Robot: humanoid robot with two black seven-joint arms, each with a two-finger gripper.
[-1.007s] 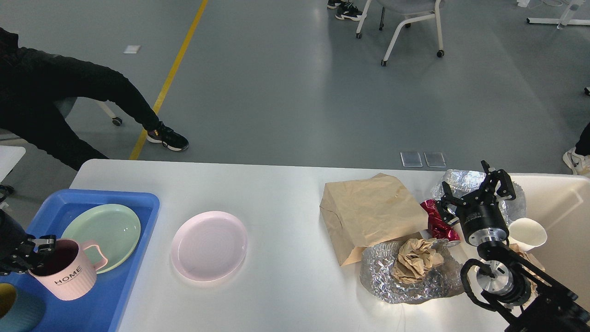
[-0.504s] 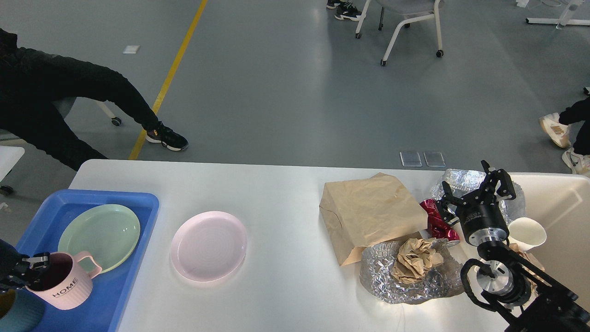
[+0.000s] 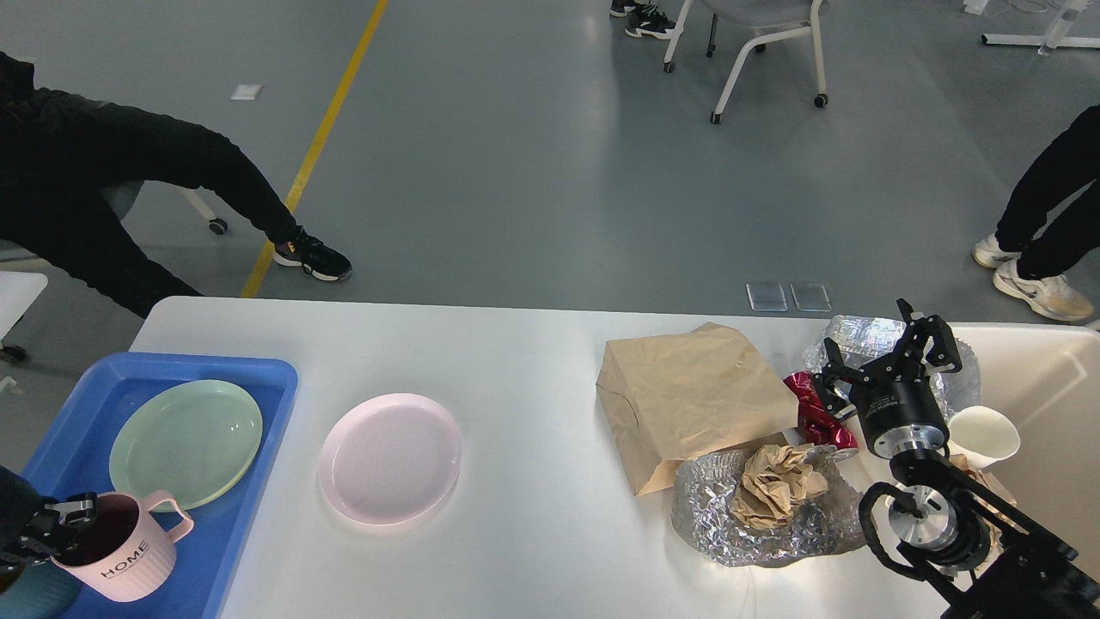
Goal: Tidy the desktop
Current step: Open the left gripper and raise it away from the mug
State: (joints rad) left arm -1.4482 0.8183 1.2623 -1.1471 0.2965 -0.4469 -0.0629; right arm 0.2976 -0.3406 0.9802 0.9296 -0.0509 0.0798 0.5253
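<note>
**Pink mug held at the tray, foil and paper still on the desktop**

You see the white desktop (image 3: 533, 361) filling the lower view. Your left gripper (image 3: 60, 522) grips the rim of the pink mug (image 3: 120, 557) over the blue tray (image 3: 258, 378), beside the green plate (image 3: 185, 441). Your right gripper (image 3: 889, 357) hangs spread wide above the red wrapper (image 3: 812, 411), near the paper bag (image 3: 692, 400) and foil (image 3: 756, 516). A pink plate (image 3: 389, 457) lies mid-table.

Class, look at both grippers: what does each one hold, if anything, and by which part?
The left gripper grips the pink mug by its rim, on the side opposite the handle. The right gripper is open and holds nothing.
</note>
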